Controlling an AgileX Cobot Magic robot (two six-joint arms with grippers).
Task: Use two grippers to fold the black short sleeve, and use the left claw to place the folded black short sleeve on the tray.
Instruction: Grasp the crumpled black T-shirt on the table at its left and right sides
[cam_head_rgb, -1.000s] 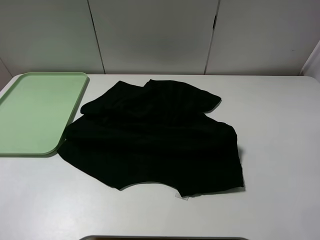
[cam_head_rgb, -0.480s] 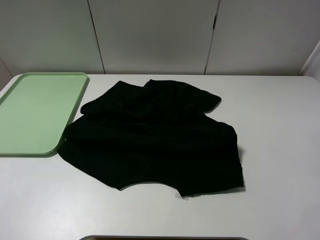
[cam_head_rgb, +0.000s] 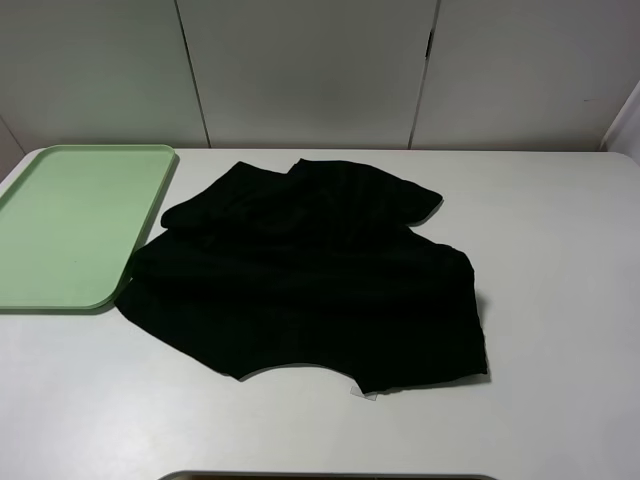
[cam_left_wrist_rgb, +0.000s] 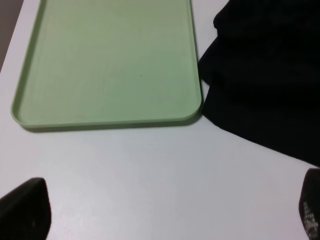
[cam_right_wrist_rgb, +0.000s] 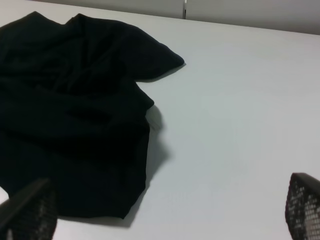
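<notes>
No writing could be read anywhere.
The plain black soft-fabric short-sleeved T-shirt (cam_head_rgb: 310, 270) showed no print or brand mark. The light green rectangular plastic tray (cam_head_rgb: 70, 220) just beside the T-shirt and the white table (cam_head_rgb: 560, 250) under it carried no letters or numbers. A small pale tab (cam_head_rgb: 368, 393) at the T-shirt's near hem was too small to tell whether anything was printed on it.
</notes>
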